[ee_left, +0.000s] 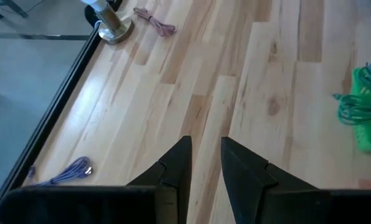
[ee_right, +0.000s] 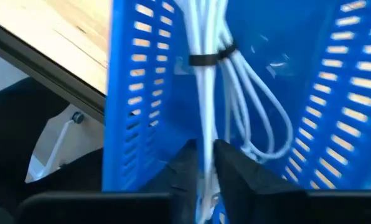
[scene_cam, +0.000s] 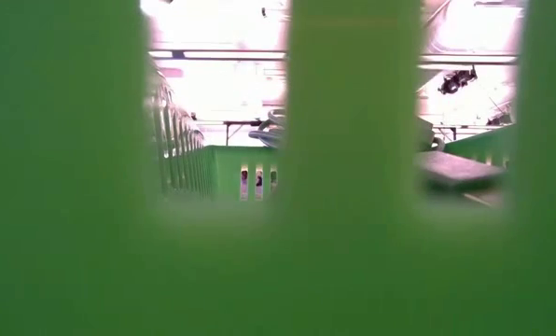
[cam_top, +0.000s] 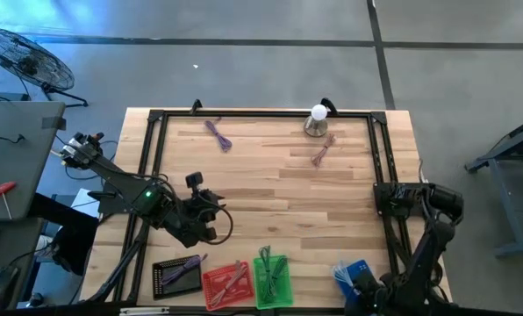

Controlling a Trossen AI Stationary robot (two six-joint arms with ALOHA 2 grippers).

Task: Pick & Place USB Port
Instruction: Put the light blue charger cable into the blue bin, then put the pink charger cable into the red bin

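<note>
A bundled white USB cable [ee_right: 205, 74], tied with a black band, hangs down inside a blue slotted plastic basket [ee_right: 136, 93]. In the right wrist view its strands run straight between the two dark fingers of the right gripper [ee_right: 201, 163], which stand close on either side of it with only a narrow gap; whether they are pinching the cable or have just let go cannot be told. In the high view this gripper sits low over the blue basket [cam_top: 360, 270] at the near right corner of the light wooden table [cam_top: 270, 167].

The left gripper [ee_left: 205, 163] hovers above bare wood near the table's near left part, its fingers slightly apart with a slim gap and nothing between them. Its arm reaches in from the left side.

Along the near edge stand three more baskets: a black one [cam_top: 177, 274] holding a purple cable, a red one [cam_top: 226, 283] with a pale cable, and a green one [cam_top: 272, 279] with a green cable [ee_left: 356, 109]. The low view looks out through the green basket's slots [scene_cam: 353, 140].

Farther back on the table lie a loose purple coiled cable [cam_top: 218, 134], a pinkish-brown coiled cable [cam_top: 323, 151], and just beside it a metal stand with a white ball [cam_top: 317, 121]. A black frame [cam_top: 153, 140] borders the work area.
</note>
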